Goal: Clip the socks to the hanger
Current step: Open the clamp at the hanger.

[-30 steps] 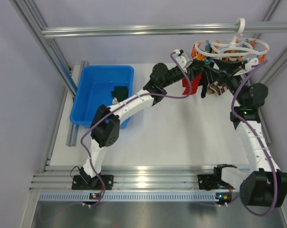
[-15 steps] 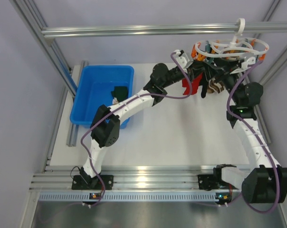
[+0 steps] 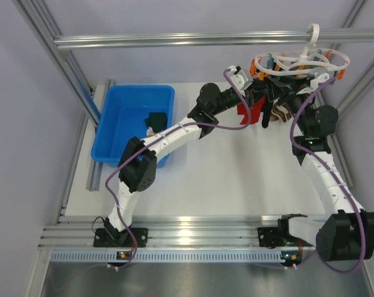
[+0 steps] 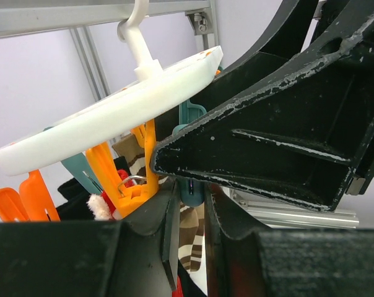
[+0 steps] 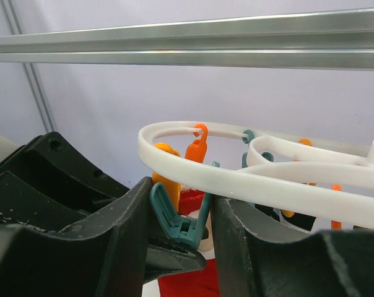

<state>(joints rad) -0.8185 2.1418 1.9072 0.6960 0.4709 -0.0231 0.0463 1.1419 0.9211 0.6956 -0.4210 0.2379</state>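
1. Clipping was the step in hand. My right hand [image 5: 182, 205] was clamped on a teal peg [image 5: 178, 219] dangling under the hanger [image 5: 249, 179], which hung by its hook from the top rail [image 3: 174, 40] at the far right, above the worktop [image 3: 236, 179].
2. My left hand [image 4: 190, 241] sat just beside that peg. Its fingers were drawn near together, leaving a thin slit, and I could not tell whether cloth was pinched there. A red sock [image 3: 243, 112] hung right by it.
3. The next move, as I judged it, called for squeezing the peg until its mouth gaped, feeding in the sock's cuff, then letting go.
4. A black sock [image 3: 265, 115] and a brown striped sock [image 3: 283, 114] hung close by. An orange peg [image 4: 128, 179] crowded the teal one and could snag.
5. One dark sock [image 3: 155, 119] lay in the blue bin [image 3: 137, 88], well apart to the left.
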